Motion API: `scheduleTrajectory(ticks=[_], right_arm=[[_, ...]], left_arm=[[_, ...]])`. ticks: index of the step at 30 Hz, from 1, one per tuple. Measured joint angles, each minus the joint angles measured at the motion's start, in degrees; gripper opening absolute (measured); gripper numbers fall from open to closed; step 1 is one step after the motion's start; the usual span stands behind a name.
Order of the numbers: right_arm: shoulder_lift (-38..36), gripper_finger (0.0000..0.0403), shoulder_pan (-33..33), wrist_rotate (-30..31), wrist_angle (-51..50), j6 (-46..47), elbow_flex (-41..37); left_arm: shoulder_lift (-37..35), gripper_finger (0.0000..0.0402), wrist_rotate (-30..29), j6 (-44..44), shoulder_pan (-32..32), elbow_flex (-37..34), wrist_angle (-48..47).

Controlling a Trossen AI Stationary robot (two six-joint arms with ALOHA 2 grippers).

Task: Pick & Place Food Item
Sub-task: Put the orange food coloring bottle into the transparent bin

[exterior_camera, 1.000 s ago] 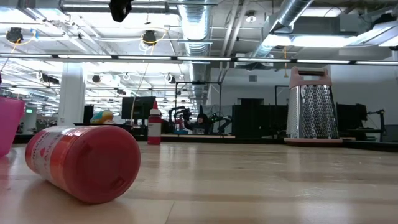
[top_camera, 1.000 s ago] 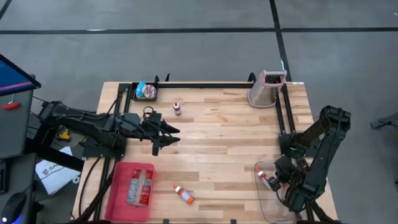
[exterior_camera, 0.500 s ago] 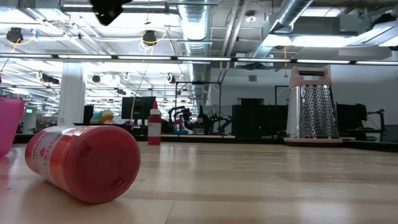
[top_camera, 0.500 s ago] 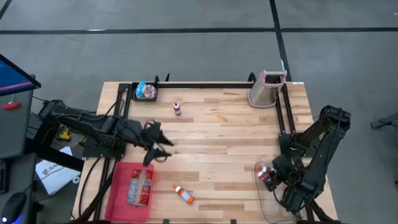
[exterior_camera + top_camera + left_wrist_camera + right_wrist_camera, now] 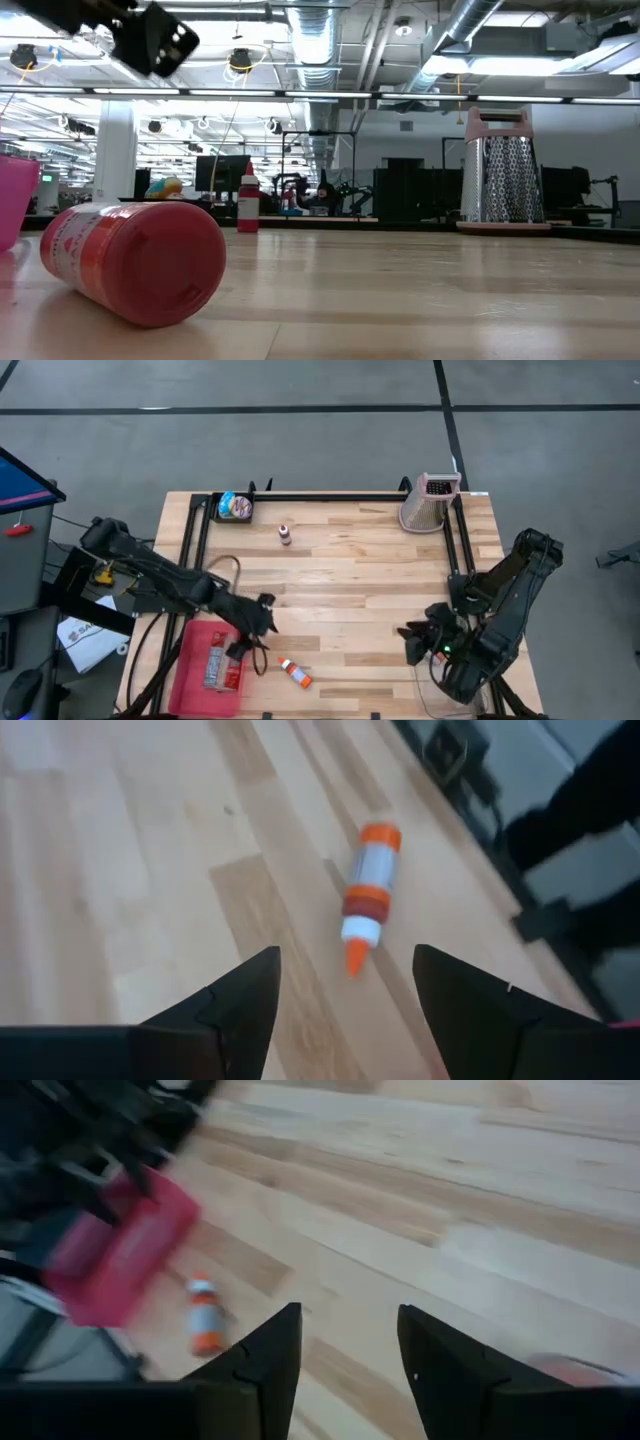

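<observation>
Orange-capped and small, the bottle [image 5: 295, 673] lies loose on the bench [image 5: 350, 570], likely light, stiff and prone to roll, so the released left pincer [image 5: 345, 985] should take its middle.

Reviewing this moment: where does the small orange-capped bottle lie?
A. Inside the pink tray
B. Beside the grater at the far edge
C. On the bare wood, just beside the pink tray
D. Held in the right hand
C: the high view shows the orange-capped bottle lying on its side on the wooden table, just outside the pink tray, with the open left hand above it.
</observation>
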Motion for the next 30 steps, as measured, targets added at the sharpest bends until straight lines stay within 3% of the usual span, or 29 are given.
scheduleTrajectory(ticks=[12, 19, 30], right_arm=[[-0.02, 0.0159, -8.38, 0.82, 24.48, -21.35, 2.25], [-0.02, 0.0159, -9.30, 0.92, 26.92, -22.17, 2.25], [-0.02, 0.0159, -9.40, 2.36, 27.89, -22.13, 2.25]], left_arm=[[17.47, 0.0237, 1.87, 6.34, -5.76, -0.02, 13.03], [22.97, 0.0237, -1.47, 6.97, -5.88, -0.02, 17.11], [28.38, 0.0227, -2.09, 6.11, -5.78, -0.02, 21.13]])
